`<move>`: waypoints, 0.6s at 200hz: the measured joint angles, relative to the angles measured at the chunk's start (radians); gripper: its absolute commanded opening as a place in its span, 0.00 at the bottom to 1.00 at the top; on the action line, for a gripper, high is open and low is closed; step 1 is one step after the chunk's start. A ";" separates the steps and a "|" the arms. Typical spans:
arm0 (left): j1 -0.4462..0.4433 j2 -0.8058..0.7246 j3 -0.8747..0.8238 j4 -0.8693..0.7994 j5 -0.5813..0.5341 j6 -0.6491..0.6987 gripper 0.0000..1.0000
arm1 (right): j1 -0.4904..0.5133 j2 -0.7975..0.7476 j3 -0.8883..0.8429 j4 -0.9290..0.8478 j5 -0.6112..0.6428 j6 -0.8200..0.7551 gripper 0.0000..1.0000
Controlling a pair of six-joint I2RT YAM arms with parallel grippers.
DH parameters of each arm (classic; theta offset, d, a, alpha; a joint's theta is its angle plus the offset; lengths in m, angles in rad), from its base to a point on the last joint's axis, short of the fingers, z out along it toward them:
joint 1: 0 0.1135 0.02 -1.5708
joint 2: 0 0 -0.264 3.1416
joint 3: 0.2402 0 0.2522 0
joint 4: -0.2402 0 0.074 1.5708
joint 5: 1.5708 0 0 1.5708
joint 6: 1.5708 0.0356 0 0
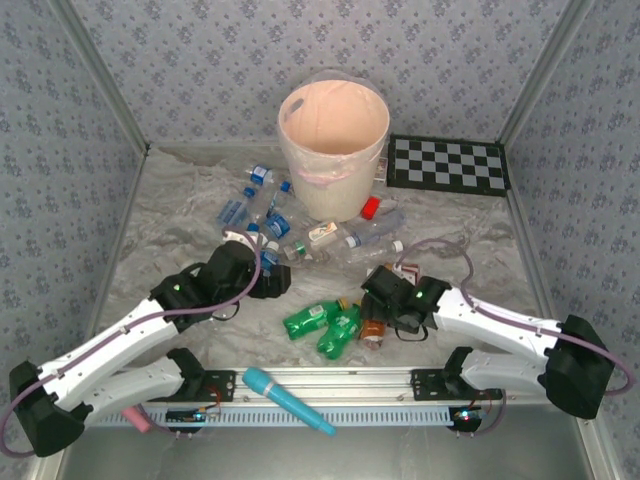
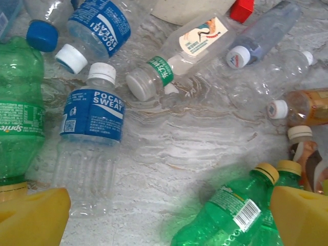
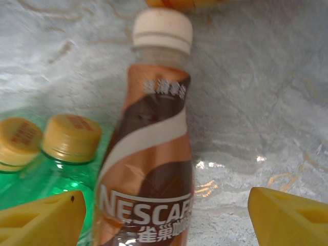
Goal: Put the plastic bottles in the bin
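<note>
because the plastic bottles (image 1: 278, 222) lie loose on their sides over the table (image 1: 190, 200), and none of them is in the bin (image 1: 333, 180) yet, each arm needs to come over one bottle with its fingers apart. the bin stands upright at twelve o'clock of the table, and most bottles are spread from its six to its eight o'clock side, near its foot.

the right gripper (image 3: 164, 218) is spread wide, with one yellow finger at each side of the brown coffee bottle (image 3: 154, 154), and as far as i can see it does not touch it. the bottle's white cap points to twelve o'clock in the wrist view, so the fingers cross its body, which i judge a good way to close on it. two green bottles (image 1: 325, 325) lie just beside it at nine o'clock. the right arm reaches low and forward, with the wrist bent down.

the left gripper (image 2: 166, 218) is also open and empty. it hangs above bare table between a blue-label bottle (image 2: 92, 128) at ten o'clock and a green one at four o'clock. its arm reaches forward with the elbow low.
</note>
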 measured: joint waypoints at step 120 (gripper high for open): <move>-0.041 0.055 0.038 -0.052 -0.036 -0.003 1.00 | 0.015 0.112 -0.034 0.115 -0.062 0.039 0.72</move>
